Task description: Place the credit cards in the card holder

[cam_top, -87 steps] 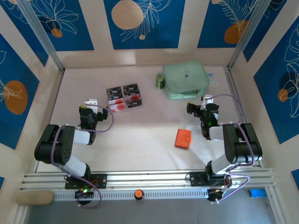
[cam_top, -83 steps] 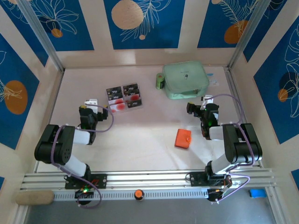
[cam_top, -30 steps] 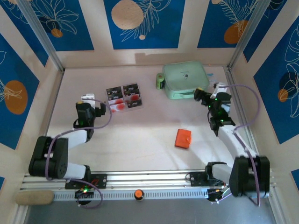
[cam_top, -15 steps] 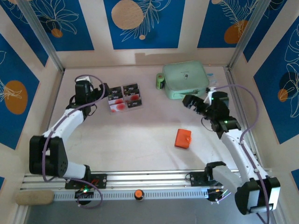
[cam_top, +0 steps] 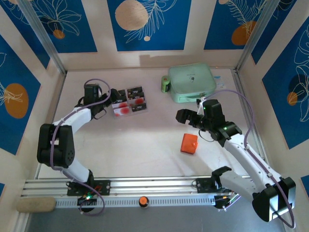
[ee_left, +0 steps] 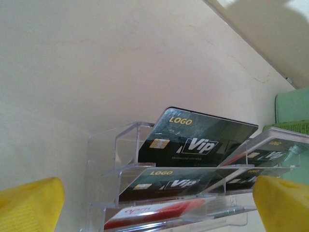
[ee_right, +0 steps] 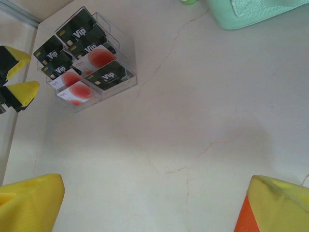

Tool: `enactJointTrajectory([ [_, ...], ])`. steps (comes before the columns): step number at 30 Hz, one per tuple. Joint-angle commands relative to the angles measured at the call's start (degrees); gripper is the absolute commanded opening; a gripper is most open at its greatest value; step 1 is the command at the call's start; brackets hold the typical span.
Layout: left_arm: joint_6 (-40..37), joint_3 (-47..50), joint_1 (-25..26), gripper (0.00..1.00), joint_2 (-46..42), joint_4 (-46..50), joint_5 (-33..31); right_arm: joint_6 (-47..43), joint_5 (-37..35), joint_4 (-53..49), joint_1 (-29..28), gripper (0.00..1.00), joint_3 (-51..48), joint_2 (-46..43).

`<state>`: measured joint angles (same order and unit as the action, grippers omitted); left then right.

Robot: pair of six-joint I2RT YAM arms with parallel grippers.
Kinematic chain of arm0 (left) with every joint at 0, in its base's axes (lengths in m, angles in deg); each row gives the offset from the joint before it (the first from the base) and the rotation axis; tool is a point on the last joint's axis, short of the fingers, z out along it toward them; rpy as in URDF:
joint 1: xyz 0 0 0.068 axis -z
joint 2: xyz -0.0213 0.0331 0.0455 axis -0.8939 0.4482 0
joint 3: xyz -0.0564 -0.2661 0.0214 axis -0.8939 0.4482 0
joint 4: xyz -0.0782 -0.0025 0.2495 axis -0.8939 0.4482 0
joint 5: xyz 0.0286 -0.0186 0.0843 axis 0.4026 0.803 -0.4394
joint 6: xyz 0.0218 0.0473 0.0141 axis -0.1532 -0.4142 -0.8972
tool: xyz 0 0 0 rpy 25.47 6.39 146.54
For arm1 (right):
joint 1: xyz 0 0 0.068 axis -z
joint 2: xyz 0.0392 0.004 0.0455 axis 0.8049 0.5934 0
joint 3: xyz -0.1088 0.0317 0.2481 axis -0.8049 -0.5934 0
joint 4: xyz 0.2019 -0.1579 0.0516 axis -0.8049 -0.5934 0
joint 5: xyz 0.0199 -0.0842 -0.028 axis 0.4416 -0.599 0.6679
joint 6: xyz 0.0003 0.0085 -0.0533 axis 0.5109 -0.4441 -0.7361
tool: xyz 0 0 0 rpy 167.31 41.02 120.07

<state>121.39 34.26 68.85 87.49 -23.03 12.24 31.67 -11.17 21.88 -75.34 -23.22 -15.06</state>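
Top external: the cards (cam_top: 128, 100) stand in a clear rack (cam_top: 145, 110) on the far left part of the bench (cam_top: 145, 140), black halves and red-blobbed white halves showing; the left tool (cam_top: 108, 98) sits just beside the rack's left side, pointed at it, spread wide and holding nothing; the orange-red card holder (cam_top: 189, 143) lies flat right of centre, well apart from the rack; the right tool (cam_top: 181, 116) hangs a little beyond the card holder, pointed left, likewise wide and empty; a mint pouch (cam_top: 191, 82) lies far right, a small green object (cam_top: 165, 84) at its left edge. Left wrist: the left tool (ee_left: 154, 205) shows its yellow fingertips (ee_left: 29, 203) at the two lower corners, wide apart, with the rack (ee_left: 104, 159) between and beyond them; black cards (ee_left: 198, 140) marked VIP lean in tiers, a red-and-white one lowest; whether a finger touches the rack I cannot tell; the pouch (ee_left: 292, 104) shows at the right edge. Right wrist: the right tool (ee_right: 154, 203) looks down on bare bench (ee_right: 203, 111), its fingertips (ee_right: 29, 200) wide; a corner of the card holder (ee_right: 241, 221) shows at the bottom right beside the right fingertip, contact unclear; the rack (ee_right: 128, 79) with its cards (ee_right: 79, 36) lies upper left, the left tool (ee_right: 19, 75) just beside it; the pouch (ee_right: 251, 12) is top right.
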Motion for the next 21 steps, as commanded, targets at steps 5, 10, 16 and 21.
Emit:
enactJointTrajectory([
  [5,1.8,-2.6,-0.6,1.0,3.9,-6.8,2.6,-0.3,-1.1,-2.4,1.2,0.98,-1.1,-3.0],
  [10,4.2,-3.2,-0.1,1.0,6.1,-12.0,5.1,-0.6,-0.7,-3.0,2.6,0.98,-1.6,-3.8],
  [16,5.6,-4.8,2.2,1.0,8.9,-15.8,6.0,-0.7,0.3,-3.4,3.9,0.98,-2.1,-4.3],
  [21,6.0,-7.3,4.7,1.0,11.3,-16.0,6.2,-1.1,0.7,-4.2,4.8,0.98,-2.0,-4.8],
])
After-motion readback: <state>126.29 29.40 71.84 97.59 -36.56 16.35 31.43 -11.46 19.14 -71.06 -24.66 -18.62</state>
